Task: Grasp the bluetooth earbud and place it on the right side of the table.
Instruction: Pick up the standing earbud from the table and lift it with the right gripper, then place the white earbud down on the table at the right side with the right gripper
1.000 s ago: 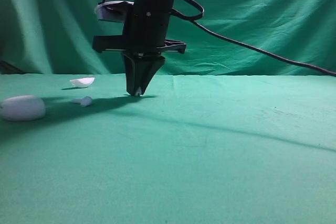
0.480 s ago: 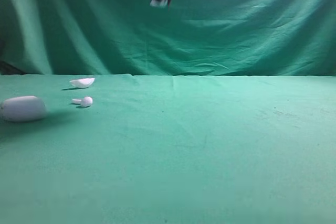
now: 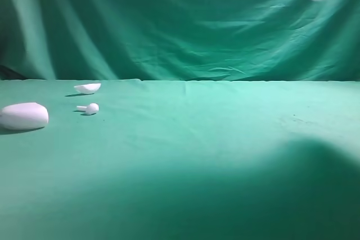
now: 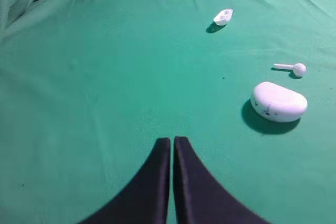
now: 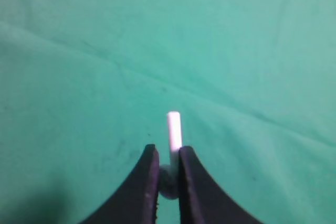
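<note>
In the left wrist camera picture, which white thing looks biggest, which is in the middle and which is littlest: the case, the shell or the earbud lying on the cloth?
1. Smooth white pebble-shaped case, clearly the biggest.
2. Little white curved shell and tiny glossy white earbud with a thin stem look about alike. The shell lies farther from the camera, so I can't rank these two.

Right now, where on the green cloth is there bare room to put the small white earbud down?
The green cloth table lies bare from the middle to the right edge, up to the draped backdrop. The crowded spot is far left: the white pebble-shaped case, a second loose earbud and the shallow white shell. The right gripper holds the small white earbud.
</note>
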{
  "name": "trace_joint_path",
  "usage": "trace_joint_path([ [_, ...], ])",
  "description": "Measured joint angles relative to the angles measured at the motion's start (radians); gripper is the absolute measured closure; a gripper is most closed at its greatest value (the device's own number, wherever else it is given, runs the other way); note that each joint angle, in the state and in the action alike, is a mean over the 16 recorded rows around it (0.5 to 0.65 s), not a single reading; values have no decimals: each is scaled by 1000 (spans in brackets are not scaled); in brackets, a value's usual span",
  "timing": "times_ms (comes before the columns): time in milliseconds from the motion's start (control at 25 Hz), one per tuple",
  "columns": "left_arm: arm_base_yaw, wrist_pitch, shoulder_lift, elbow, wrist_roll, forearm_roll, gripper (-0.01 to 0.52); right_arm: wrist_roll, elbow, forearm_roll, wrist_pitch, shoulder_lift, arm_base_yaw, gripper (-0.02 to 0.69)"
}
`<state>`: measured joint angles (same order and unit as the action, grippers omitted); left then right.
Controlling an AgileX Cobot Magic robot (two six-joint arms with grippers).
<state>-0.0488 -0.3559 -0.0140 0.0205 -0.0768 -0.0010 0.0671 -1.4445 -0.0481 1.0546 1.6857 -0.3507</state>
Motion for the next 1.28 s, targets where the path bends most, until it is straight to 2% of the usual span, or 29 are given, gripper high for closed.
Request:
trace_joint_path([
  [200,0,0,0,0,0,0,514,-12,294,-1,-190,-94,77,569],
  [400,0,0,0,0,0,0,514,-17,476,-1,-367,-98,115,569],
  [640,0,0,0,0,0,0,514,-18,557,0,-506,-39,121,569],
  [880,0,0,0,0,0,0,514,-18,564,1,-556,20,121,565],
  [1040,0,0,0,0,0,0,514,-18,563,2,-570,42,121,521],
  [1280,0,0,0,0,0,0,514,-19,551,6,-566,57,122,390],
])
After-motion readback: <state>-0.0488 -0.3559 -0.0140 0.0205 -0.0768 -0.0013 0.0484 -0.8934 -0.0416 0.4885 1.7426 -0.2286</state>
